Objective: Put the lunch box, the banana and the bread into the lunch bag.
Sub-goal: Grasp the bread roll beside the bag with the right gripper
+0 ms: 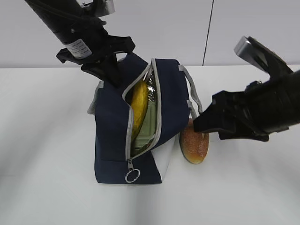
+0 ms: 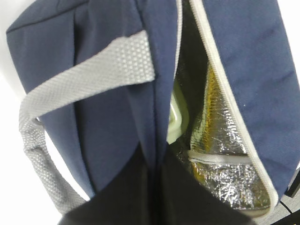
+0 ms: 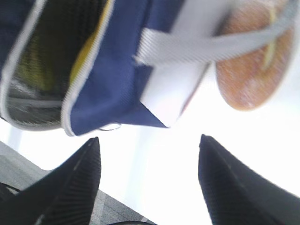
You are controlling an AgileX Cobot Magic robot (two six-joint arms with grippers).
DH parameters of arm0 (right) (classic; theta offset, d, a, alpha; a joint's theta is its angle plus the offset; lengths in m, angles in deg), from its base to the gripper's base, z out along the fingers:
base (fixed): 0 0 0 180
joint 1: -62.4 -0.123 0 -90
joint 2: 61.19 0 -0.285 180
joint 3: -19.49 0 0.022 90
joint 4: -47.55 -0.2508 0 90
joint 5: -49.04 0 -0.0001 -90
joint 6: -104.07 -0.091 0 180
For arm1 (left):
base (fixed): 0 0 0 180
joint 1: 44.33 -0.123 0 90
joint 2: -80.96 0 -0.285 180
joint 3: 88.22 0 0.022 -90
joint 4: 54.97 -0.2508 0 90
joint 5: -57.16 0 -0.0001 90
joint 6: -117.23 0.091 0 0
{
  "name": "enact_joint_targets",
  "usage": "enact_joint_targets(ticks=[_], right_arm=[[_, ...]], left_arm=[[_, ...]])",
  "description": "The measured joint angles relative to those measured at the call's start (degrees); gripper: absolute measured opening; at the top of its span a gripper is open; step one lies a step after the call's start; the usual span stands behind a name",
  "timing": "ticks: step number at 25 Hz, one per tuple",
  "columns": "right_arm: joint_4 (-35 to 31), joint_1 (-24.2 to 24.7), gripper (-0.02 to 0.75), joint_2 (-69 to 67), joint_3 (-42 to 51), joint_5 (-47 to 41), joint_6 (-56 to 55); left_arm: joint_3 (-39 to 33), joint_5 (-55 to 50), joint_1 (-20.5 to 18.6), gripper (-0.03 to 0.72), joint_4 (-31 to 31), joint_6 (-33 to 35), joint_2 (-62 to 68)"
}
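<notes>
Nearest the camera: ring pull hanging at the bottom of the zipper, front of the lunch bag, which stands on the white surface w/ its zip opening gaping.

Left tool: closed, pinching the bag's top edge beside the grey handle, holding the mouth apart.

Inside: banana is in, leaning along the opening, and under it the lunch box w/ its sage lid showing against the foil lining. So 2 of 3 look done.

Right of the bag: bread not yet in; it sits on the surface just beside the bag's white side panel, a handle strap draped across it in the right wrist view.

Right tool: jaws spread wide, empty, hovering near the bread, not touching as far as I can tell.

Left to do, prob.: grab bread, lift over, drop through the opening.
</notes>
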Motion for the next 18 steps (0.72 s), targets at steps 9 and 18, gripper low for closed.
enact_joint_targets(ticks=[9, 18], right_arm=[[-0.1, 0.0, 0.479, -0.8, 7.1, 4.2, 1.9], [-0.6, 0.0, 0.629, -11.3, 6.3, 9.7, 3.3]], left_arm=[[0.0, 0.0, 0.0, -0.001, -0.2, 0.0, 0.0], [0.0, 0.0, 0.0, -0.001, -0.7, 0.0, 0.0]])
